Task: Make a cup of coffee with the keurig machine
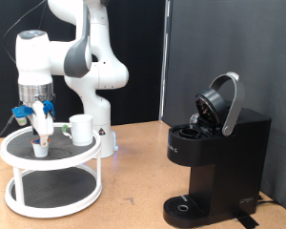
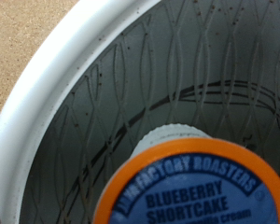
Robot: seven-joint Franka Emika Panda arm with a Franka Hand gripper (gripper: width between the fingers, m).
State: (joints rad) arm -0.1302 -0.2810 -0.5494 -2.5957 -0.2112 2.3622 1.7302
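Observation:
The keurig machine (image 1: 217, 164) stands at the exterior view's right, black and boxy, with its rounded lid (image 1: 222, 100) hinged up and open. The white cup (image 1: 81, 129) stands on the top tier of a white round two-tier stand (image 1: 19, 153) at the exterior view's left. A small pod (image 1: 38, 146) sits on the same tier, left of the cup. My gripper (image 1: 42, 132) hangs directly over the pod, fingers pointing down, open, with nothing between them. The wrist view shows the pod's blue-and-orange top (image 2: 191, 191) close up; the fingers do not show there.
The stand's white rim (image 2: 47, 103) and grey mesh floor (image 2: 177, 75) fill the wrist view. The stand's lower tier (image 1: 52, 191) sits on a brown table (image 1: 133, 181). The arm's white base (image 1: 97, 114) rises just behind the stand. A dark curtain hangs behind the machine.

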